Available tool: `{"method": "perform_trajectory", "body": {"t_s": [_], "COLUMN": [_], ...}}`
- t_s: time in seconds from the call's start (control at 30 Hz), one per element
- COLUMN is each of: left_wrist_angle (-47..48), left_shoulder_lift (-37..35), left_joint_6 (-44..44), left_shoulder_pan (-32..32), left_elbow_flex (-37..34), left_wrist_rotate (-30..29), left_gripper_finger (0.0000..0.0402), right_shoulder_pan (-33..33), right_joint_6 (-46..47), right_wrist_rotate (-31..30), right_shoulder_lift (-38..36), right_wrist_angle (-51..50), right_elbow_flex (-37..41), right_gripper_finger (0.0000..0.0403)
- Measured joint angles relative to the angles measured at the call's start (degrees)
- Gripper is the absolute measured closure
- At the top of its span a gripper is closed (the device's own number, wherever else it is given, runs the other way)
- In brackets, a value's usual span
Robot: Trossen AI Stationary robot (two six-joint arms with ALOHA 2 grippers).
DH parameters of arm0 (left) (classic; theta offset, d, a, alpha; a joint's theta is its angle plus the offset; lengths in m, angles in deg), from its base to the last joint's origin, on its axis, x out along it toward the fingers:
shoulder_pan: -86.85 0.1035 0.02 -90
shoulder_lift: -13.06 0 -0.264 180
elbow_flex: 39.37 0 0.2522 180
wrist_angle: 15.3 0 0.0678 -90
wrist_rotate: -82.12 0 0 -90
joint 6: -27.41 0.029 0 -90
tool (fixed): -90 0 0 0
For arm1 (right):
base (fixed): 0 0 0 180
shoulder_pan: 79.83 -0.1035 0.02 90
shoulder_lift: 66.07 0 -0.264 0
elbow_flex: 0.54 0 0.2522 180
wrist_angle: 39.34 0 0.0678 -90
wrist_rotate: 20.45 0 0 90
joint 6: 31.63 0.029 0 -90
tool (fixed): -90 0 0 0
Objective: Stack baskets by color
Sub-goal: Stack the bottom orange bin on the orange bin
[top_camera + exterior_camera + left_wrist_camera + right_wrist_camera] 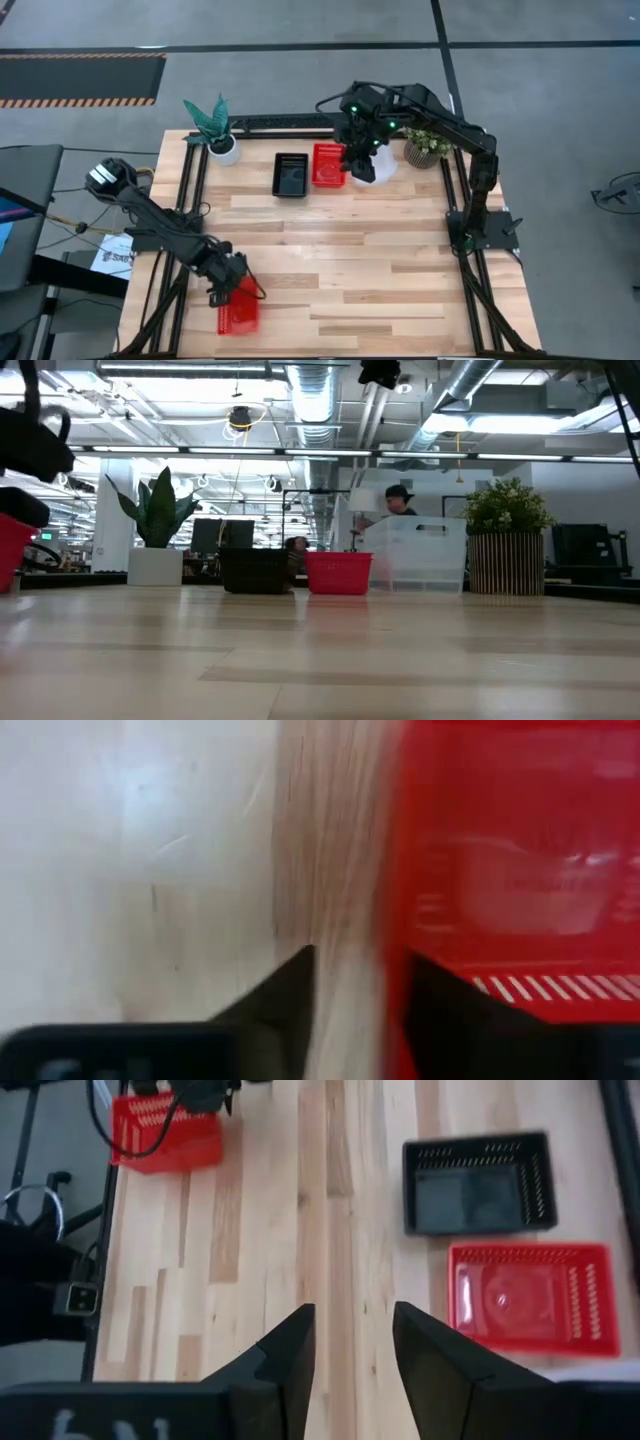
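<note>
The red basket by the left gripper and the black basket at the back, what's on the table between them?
Nothing: in the high view, bare wooden table runs from the red basket at the left gripper to the black basket.

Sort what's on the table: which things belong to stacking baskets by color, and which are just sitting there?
Job:
red basket at the left gripper
red basket at the back
black basket
clear basket under the right gripper

Just there:
spiky plant in white pot
bushy plant in ribbed pot
</note>
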Motion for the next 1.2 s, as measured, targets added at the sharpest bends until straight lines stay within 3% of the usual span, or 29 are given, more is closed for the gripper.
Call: {"method": "perform_trajectory", "body": {"t_s": [0.1,0.23,0.47,0.63,0.93,1.2], "left_wrist_angle": [-0.26,-0.33,0.80,1.27,8.62,11.73], "left_shoulder_lift": [0.40,-1.17,-6.25,-6.79,-6.68,-6.65], "left_joint_6": [0.26,0.27,4.28,7.24,23.04,31.97], "left_shoulder_pan": [1.61,5.34,16.38,25.48,40.86,51.69], "left_elbow_flex": [0.00,0.06,3.72,7.97,23.65,28.76], "left_wrist_rotate": [0.23,0.17,-3.80,-4.85,-11.88,-14.71], "left_gripper_finger": [0.0372,0.0397,0.0401,0.0401,0.0401,0.0401], "right_shoulder_pan": [0.00,0.00,-0.26,-2.69,-3.10,-2.93], "right_joint_6": [0.95,3.87,10.49,14.34,21.18,25.13], "right_wrist_rotate": [-0.01,-0.25,-1.57,-7.52,-8.76,-10.76], "right_shoulder_lift": [0.00,0.00,0.01,0.48,-0.84,-0.66], "right_wrist_angle": [-2.22,-4.44,-5.42,0.10,5.43,15.47], "right_elbow_flex": [0.00,0.00,0.18,4.98,6.10,5.99], "right_gripper_finger": [0.0252,0.0258,0.0261,0.0262,0.0264,0.0217]}}
